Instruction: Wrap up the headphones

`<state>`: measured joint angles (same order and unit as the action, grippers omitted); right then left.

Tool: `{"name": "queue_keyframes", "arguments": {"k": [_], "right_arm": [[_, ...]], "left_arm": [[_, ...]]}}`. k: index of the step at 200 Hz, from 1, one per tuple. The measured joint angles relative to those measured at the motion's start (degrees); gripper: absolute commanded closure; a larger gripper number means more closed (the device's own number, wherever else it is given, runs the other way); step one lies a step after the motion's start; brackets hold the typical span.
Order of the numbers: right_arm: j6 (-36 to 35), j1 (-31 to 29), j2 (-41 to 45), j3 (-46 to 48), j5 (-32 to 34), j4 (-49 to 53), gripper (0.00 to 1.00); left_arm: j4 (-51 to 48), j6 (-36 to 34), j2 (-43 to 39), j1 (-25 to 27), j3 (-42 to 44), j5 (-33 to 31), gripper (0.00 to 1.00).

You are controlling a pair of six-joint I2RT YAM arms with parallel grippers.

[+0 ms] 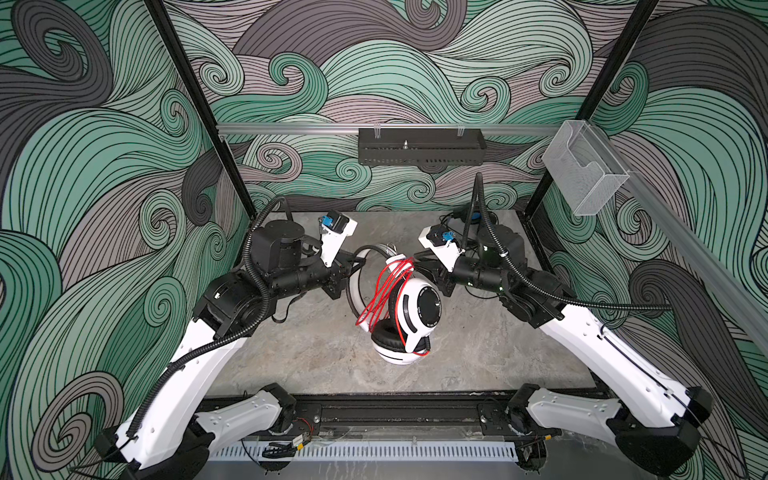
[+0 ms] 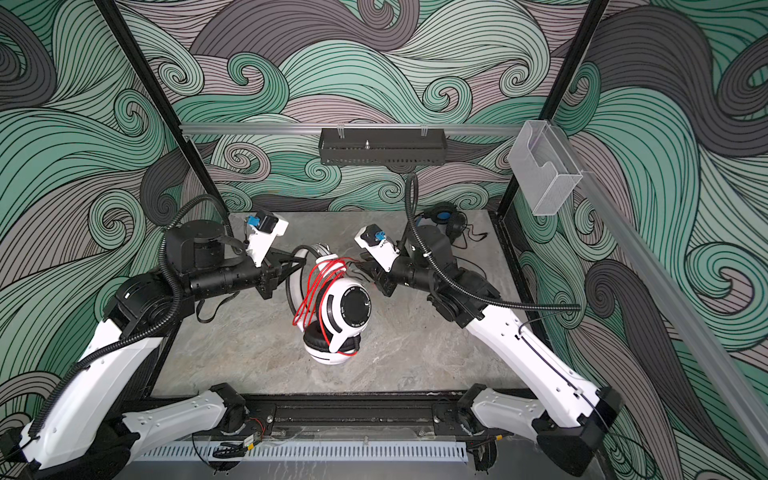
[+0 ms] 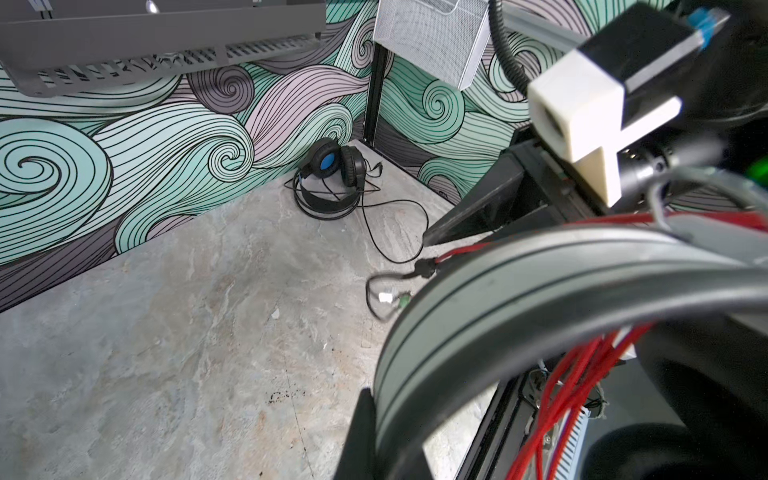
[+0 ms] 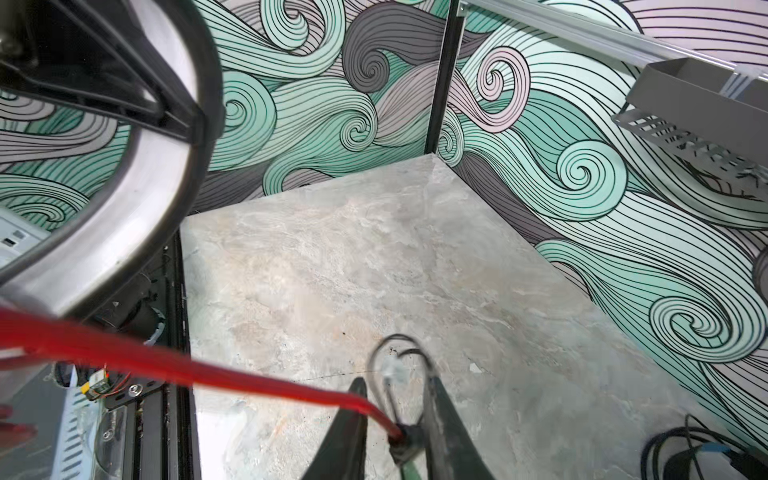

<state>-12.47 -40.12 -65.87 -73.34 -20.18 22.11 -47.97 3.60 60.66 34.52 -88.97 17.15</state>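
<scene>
The walls [image 1: 415, 62] had big green and gray swirls all around. The table [image 1: 311, 361] was gray, like stone. Two arms reached in, the left arm [image 1: 199, 365] and the right arm [image 1: 602, 353]. One black tray [image 1: 422, 151] hung at 12 o'clock and one clear box [image 1: 582, 174] at 2 o'clock.

There were two pairs of headphones. The white headphones [image 1: 415, 307] hung above the middle of the table, with one red cord [image 1: 376, 299] looped around the band. The black headphones [image 3: 332, 174] lay in the far corner at 1 o'clock. The left wrist view showed them whole. In a top view the right arm hid most of the black headphones [image 1: 486, 217].

The left gripper [image 1: 355, 266], at 10 o'clock from the white headphones, was clamped on the band. Only the right wrist view showed the right gripper [image 4: 395, 378] well. Its jaws stood a little apart, with the red cord's end between them.
</scene>
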Motion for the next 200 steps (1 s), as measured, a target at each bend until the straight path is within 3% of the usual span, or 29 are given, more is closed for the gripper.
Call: {"name": "queue_keyframes", "arguments": {"k": [85, 200], "right_arm": [[14.47, 0.5, 1.92, 10.05, -9.81, -13.16, 0.6], [18.86, 0.52, 10.16, 16.0, -11.54, -14.49, 0.37]], "left_arm": [[2.69, 8.28, 1.95, 0.0, -3.28, 0.66, 1.0], [4.33, 15.34, 3.32, -0.87, -5.86, 1.03, 1.0]]}}
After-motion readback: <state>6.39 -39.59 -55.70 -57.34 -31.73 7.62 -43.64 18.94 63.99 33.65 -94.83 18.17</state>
